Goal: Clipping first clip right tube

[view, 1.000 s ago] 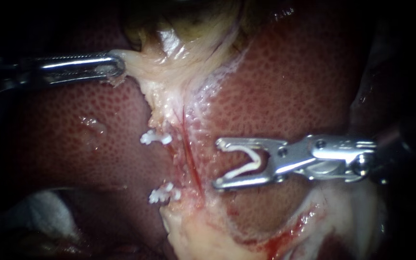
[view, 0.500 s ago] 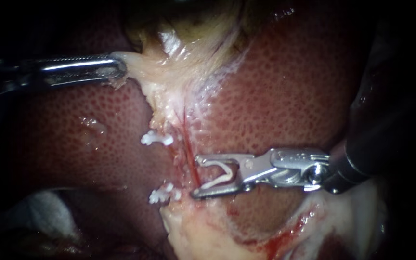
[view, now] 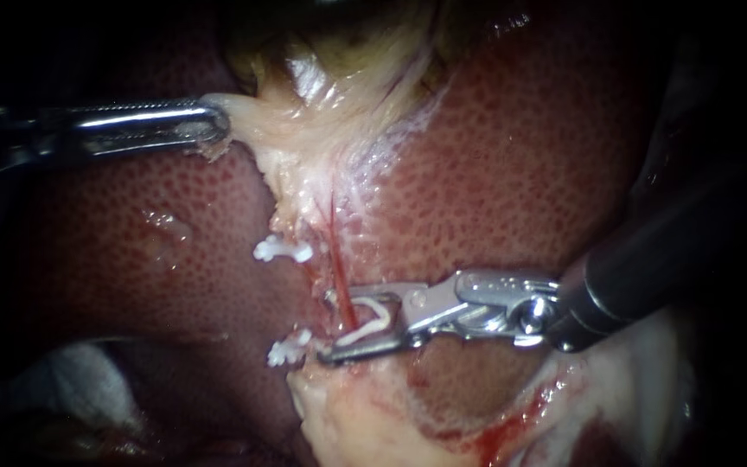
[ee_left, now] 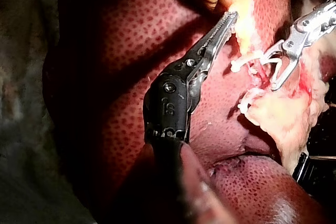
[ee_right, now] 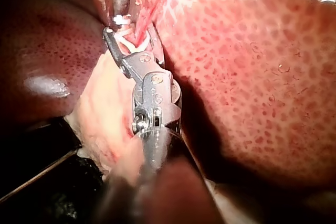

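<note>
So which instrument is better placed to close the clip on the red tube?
Right. The right instrument holds the white clip in its jaws, spread around the red tube, so it likely only needs to squeeze. The left instrument is shut on pale tissue, well off the tube.

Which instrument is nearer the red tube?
Right. The right instrument holds an open clip astride the red tube; the left instrument grips pale tissue well above it.
</note>
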